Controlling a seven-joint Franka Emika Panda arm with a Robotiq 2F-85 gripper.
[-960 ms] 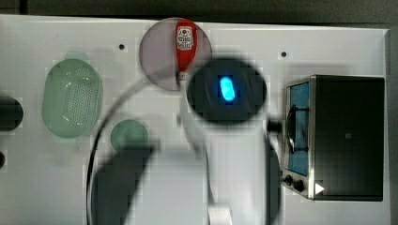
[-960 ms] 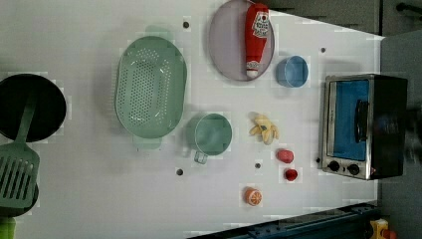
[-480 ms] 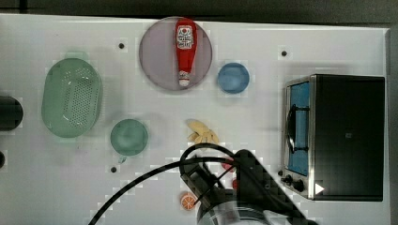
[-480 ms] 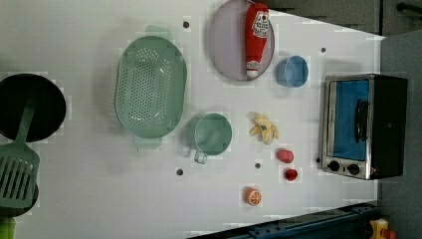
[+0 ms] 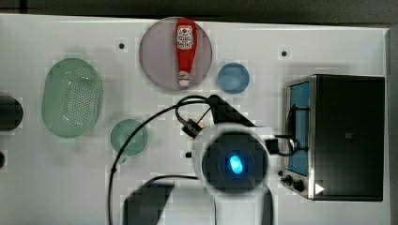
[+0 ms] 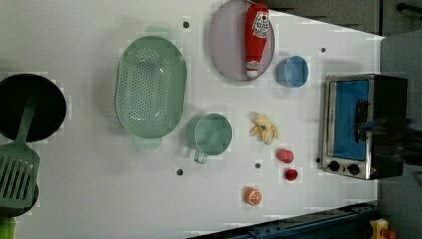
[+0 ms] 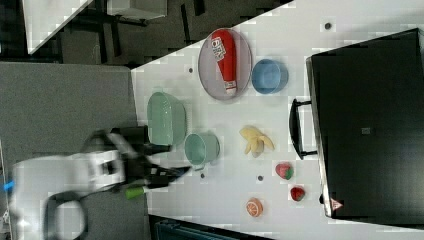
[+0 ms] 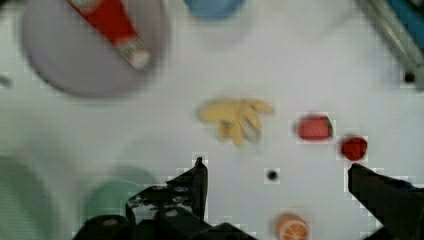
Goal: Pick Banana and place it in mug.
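The pale yellow banana (image 6: 264, 128) lies on the white table between the teal mug (image 6: 213, 134) and the toaster oven. In the wrist view the banana (image 8: 237, 117) lies flat beyond my gripper (image 8: 276, 167). The gripper is open and empty, its dark fingers (image 8: 199, 182) spread wide and hanging above the table. The mug (image 8: 112, 200) shows blurred beside one finger. In the right view the banana (image 7: 256, 140) lies to the right of the mug (image 7: 201, 148), and my arm (image 7: 75, 175) is at the right view's left. In the top view the arm (image 5: 234, 164) covers the banana.
A green perforated basket (image 6: 150, 92) sits beside the mug. A grey plate (image 6: 224, 55) holds a ketchup bottle (image 6: 256, 32), with a blue cup (image 6: 292, 71) near it. Two red fruits (image 6: 285, 156) and an orange slice (image 6: 253, 196) lie near the toaster oven (image 6: 363, 124). A black pan (image 6: 30, 107) and spatula (image 6: 17, 172) are at the left view's left.
In the top view my arm has moved from the lower edge up over the middle of the table and now covers the banana. Objects on the table have not moved.
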